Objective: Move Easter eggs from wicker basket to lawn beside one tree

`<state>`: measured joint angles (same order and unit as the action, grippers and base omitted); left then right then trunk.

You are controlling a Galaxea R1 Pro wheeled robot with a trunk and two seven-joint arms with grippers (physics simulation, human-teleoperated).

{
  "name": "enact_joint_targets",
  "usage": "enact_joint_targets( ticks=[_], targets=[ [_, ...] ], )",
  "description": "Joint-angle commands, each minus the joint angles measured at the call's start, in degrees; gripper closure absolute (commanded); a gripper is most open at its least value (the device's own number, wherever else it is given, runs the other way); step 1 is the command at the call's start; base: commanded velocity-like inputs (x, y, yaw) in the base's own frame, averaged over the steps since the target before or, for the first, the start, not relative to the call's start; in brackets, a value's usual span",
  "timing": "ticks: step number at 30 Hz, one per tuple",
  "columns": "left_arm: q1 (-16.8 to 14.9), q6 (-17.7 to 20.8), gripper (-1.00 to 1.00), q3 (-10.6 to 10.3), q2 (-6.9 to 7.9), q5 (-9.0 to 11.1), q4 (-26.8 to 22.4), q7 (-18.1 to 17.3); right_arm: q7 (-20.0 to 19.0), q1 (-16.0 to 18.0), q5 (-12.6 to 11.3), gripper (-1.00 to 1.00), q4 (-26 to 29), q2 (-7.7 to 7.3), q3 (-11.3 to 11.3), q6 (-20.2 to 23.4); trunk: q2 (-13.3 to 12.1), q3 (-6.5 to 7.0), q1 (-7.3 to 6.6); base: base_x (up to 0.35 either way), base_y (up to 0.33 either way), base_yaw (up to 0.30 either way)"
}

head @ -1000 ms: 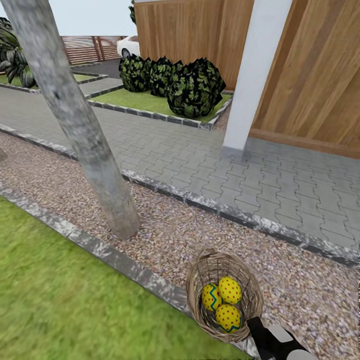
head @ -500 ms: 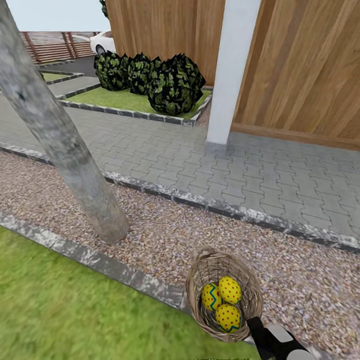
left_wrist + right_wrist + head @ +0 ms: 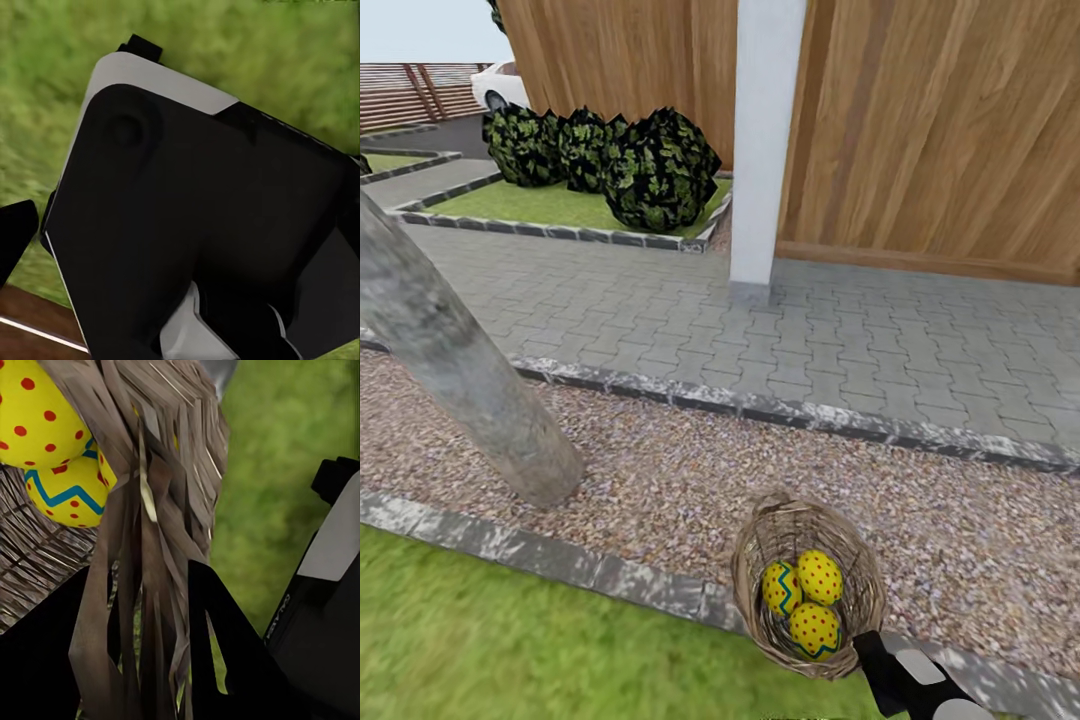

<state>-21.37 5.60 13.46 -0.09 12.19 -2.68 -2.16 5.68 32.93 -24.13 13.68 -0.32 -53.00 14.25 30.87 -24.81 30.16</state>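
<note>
The wicker basket (image 3: 758, 545) hangs low in the head view, over the stone kerb (image 3: 560, 565) between the gravel and the lawn (image 3: 480, 640). Three Easter eggs lie in it: one with a zigzag band (image 3: 781, 588), one dotted (image 3: 820, 577), and one nearest me (image 3: 815, 628). My right gripper (image 3: 872, 652) holds the basket's near rim. In the right wrist view, the right gripper (image 3: 142, 660) is shut on the woven wall (image 3: 169, 510), with two eggs (image 3: 34, 412) (image 3: 71, 495) behind it. The grey tree trunk (image 3: 460, 370) leans up from the gravel at left. The left wrist view is blocked by dark robot parts over grass.
A pebble gravel strip (image 3: 660, 480) runs between the kerb and grey paving (image 3: 810, 340). Beyond stand a white post (image 3: 760, 150), a wooden fence wall (image 3: 940, 130), dark shrubs (image 3: 650, 170) on a small grass bed, and a white car (image 3: 500, 85).
The whole view has swung right, so the trunk, shrubs and post have slid left in the picture. The basket and my right arm keep their place in the picture, carried along.
</note>
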Motion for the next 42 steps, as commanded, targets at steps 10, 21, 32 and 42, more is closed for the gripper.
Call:
enact_joint_targets(
  ticks=[10,21,32,42],
  targets=[
    [0.02,0.38,-1.0,0.16,0.17,0.46,-0.13,-0.12,0.39,0.03,-0.84,1.0,0.2,-0.03,0.08,0.25,0.07,-0.06,0.02,0.0,0.0,-0.289],
    [0.02,0.34,-1.0,0.16,0.17,0.46,-0.13,-0.2,0.47,0.03,-0.8,1.0,0.12,0.05,0.09,0.25,0.07,-0.06,0.02,0.006,0.027,-0.246],
    [0.02,0.29,-1.0,0.16,0.17,0.46,-0.04,-0.21,0.47,0.03,-0.84,1.0,-0.5,0.58,0.18,-3.79,0.07,-0.06,0.02,0.025,0.054,-0.002],
    [0.02,0.29,-1.0,0.16,0.17,0.52,-0.04,-0.21,0.87,0.03,1.18,1.0,-0.02,0.2,0.37,-3.71,0.07,-0.06,0.02,0.0,0.0,0.0]
  ],
)
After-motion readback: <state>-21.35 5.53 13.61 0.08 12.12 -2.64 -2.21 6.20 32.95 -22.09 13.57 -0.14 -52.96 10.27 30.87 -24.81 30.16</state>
